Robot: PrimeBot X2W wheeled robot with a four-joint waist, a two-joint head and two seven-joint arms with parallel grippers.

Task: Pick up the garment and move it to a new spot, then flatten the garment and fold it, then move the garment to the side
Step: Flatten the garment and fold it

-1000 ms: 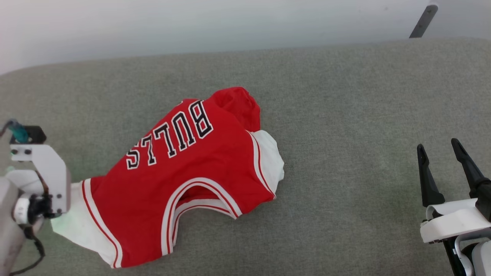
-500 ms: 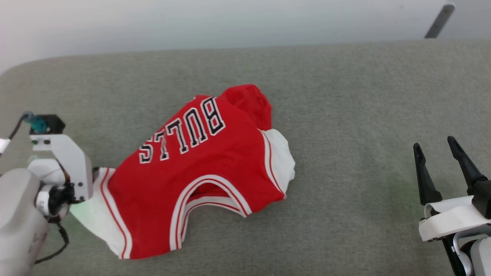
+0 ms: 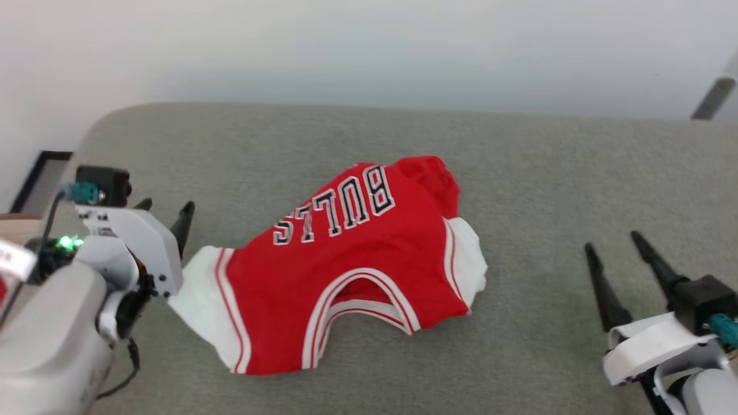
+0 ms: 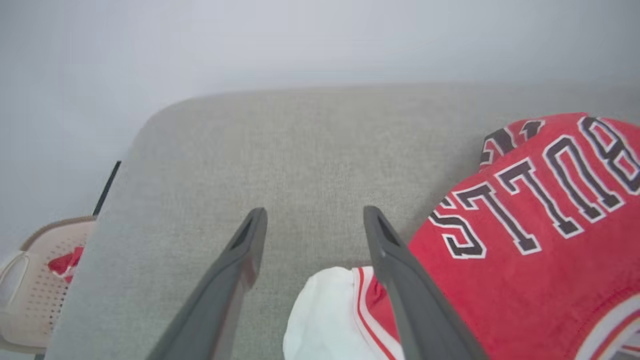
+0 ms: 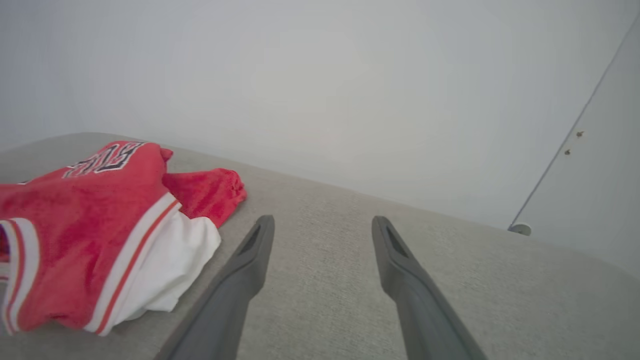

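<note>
The garment (image 3: 346, 271), a red jersey with black "BULLS" lettering and white sleeves, lies crumpled on the grey-green padded surface (image 3: 536, 173), its collar towards me. My left gripper (image 3: 167, 206) stands open just left of the garment's white left sleeve (image 3: 196, 288), holding nothing. In the left wrist view the left gripper (image 4: 315, 212) is spread wide, with the sleeve (image 4: 325, 315) low between its fingers and the garment (image 4: 525, 250) to the right. At the lower right my right gripper (image 3: 612, 242) is open and apart from the cloth. The right wrist view shows the right gripper (image 5: 324, 220) with the garment (image 5: 85, 225) to its left.
A pale wall rises behind the padded surface. Past the surface's rounded left edge stands a beige perforated basket (image 4: 35, 280) with something red in it. A dark frame (image 3: 34, 178) sits at the far left and a grey bar (image 3: 715, 98) at the far right.
My left gripper has let go of the white sleeve and its open fingers now show above it. The head camera has turned, shifting the whole picture. The right gripper stays open.
</note>
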